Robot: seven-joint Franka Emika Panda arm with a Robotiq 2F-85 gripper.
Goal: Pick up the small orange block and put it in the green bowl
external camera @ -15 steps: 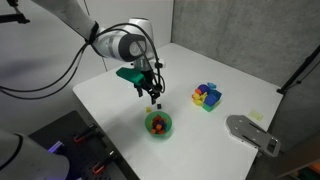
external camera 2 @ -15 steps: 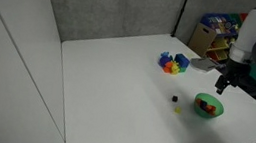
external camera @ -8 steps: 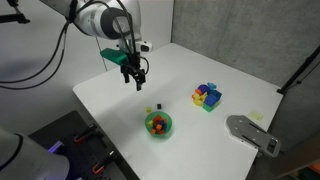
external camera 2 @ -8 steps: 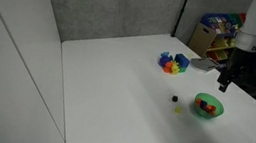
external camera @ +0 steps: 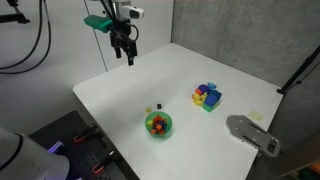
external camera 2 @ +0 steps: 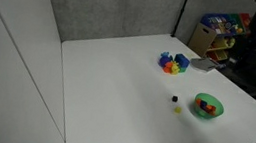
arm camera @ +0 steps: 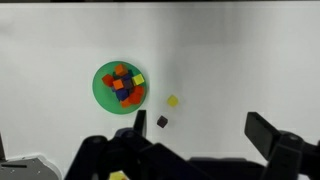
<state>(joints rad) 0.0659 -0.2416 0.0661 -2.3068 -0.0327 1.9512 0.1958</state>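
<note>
The small orange block cannot be singled out with certainty: several orange-red pieces lie heaped inside the green bowl together with blue, yellow and purple ones, and no orange cube shows on the bare table. In both exterior views the green bowl stands near one edge of the white table, its contents showing as a reddish cluster. Just beside the bowl, apart from it and from each other, lie a tiny yellow cube and a tiny dark cube. Well apart, further across the table, sits a cluster of blue, yellow and purple blocks. A grey flat object lies at the table's edge beyond them. The gripper hangs high above the part of the table near the bowl and the two tiny cubes; in the wrist view the gripper has its fingers spread wide with nothing between them.
</note>
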